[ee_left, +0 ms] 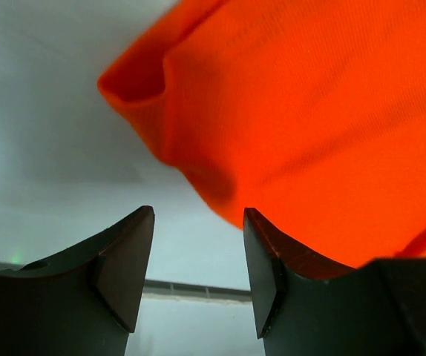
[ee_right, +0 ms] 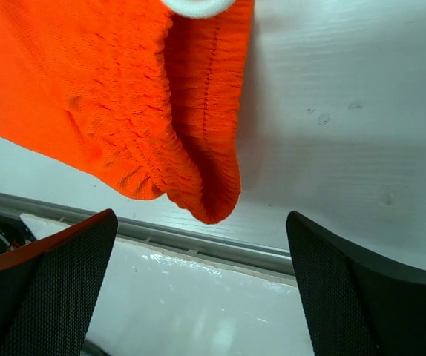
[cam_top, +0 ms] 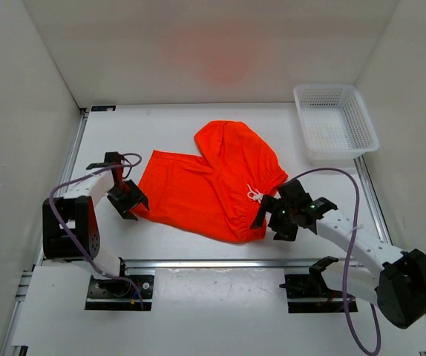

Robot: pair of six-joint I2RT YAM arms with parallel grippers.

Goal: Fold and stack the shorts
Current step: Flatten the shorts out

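Observation:
The bright orange-red shorts (cam_top: 213, 182) lie spread on the white table, one leg folded up at the back, white drawstring (cam_top: 254, 193) near the waistband on the right. My left gripper (cam_top: 129, 200) is open at the left hem corner of the shorts (ee_left: 309, 111), holding nothing. My right gripper (cam_top: 272, 215) is open beside the gathered waistband corner (ee_right: 205, 185), with nothing between its fingers. The shorts (ee_right: 109, 96) fill the top left of the right wrist view.
A white plastic mesh basket (cam_top: 335, 122) stands at the back right. A metal rail (cam_top: 220, 262) runs along the table's near edge. White walls enclose the table on three sides.

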